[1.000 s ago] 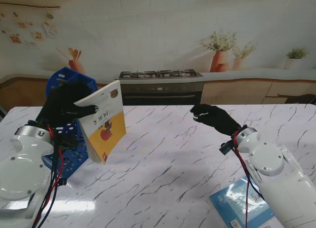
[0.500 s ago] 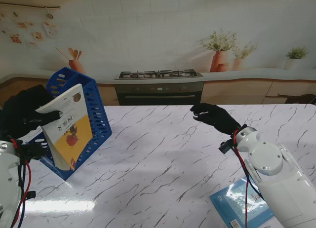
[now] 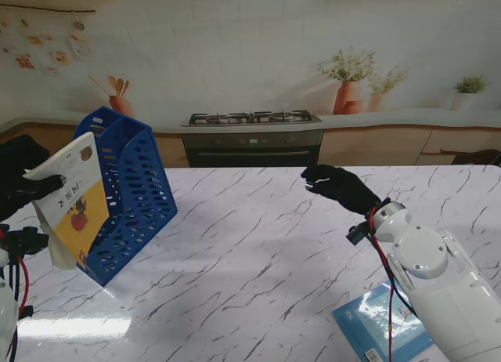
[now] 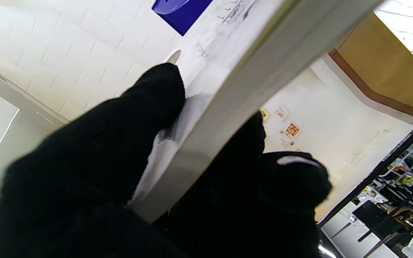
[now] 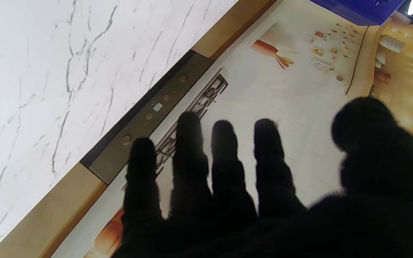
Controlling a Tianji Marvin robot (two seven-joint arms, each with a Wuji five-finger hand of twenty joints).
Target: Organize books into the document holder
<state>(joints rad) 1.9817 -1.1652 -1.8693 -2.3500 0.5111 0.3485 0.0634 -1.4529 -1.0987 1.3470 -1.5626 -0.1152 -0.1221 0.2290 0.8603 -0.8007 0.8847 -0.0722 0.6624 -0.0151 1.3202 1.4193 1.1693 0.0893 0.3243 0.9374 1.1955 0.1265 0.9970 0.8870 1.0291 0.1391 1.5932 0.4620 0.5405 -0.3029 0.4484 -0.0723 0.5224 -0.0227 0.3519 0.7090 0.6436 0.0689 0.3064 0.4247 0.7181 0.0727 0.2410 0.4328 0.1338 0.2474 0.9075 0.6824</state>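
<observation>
A blue perforated document holder (image 3: 129,193) stands tilted on the table's left part. My left hand (image 3: 19,178), in a black glove, is shut on a white and yellow book (image 3: 72,201) held upright just left of the holder, overlapping its left side. In the left wrist view the book (image 4: 228,75) is pinched between thumb and fingers (image 4: 156,104). My right hand (image 3: 338,186) hovers open over the table's far middle, holding nothing, with its fingers (image 5: 192,161) spread. A light blue book (image 3: 376,323) lies flat at the near right, partly hidden by my right arm.
The marble table (image 3: 258,260) ends at its far edge against a printed kitchen backdrop with a stove (image 3: 252,135). My white right forearm (image 3: 438,284) covers the near right corner.
My left hand has carried the yellow book leftward, from in front of the holder to its left side. The holder now mostly shows. The right hand has stayed still.
</observation>
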